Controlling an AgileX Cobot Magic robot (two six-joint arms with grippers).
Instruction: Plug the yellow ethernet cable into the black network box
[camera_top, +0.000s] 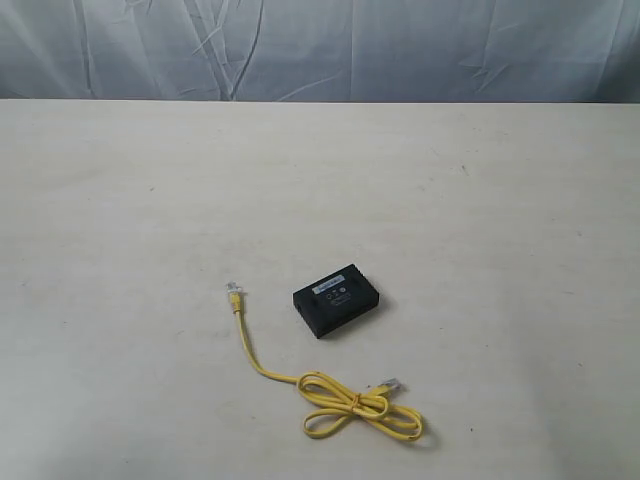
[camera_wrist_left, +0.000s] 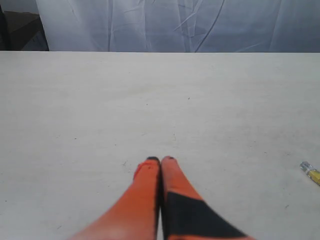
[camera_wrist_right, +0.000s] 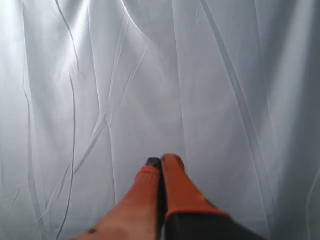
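Observation:
The black network box (camera_top: 336, 300) lies flat near the table's middle, its pale label strip facing up. The yellow ethernet cable (camera_top: 330, 395) lies in front of it: one clear plug (camera_top: 234, 290) rests left of the box, the other plug (camera_top: 391, 384) sits by the looped bundle (camera_top: 362, 411). Neither arm shows in the exterior view. My left gripper (camera_wrist_left: 160, 159) is shut and empty above bare tabletop; one plug (camera_wrist_left: 310, 172) shows at the edge of the left wrist view. My right gripper (camera_wrist_right: 162, 160) is shut, empty, and faces the curtain.
The pale table (camera_top: 150, 200) spreads wide around the box and cable. A wrinkled grey-white curtain (camera_top: 320, 50) hangs behind the table's far edge and fills the right wrist view. A dark object (camera_wrist_left: 20, 30) shows beside the curtain in the left wrist view.

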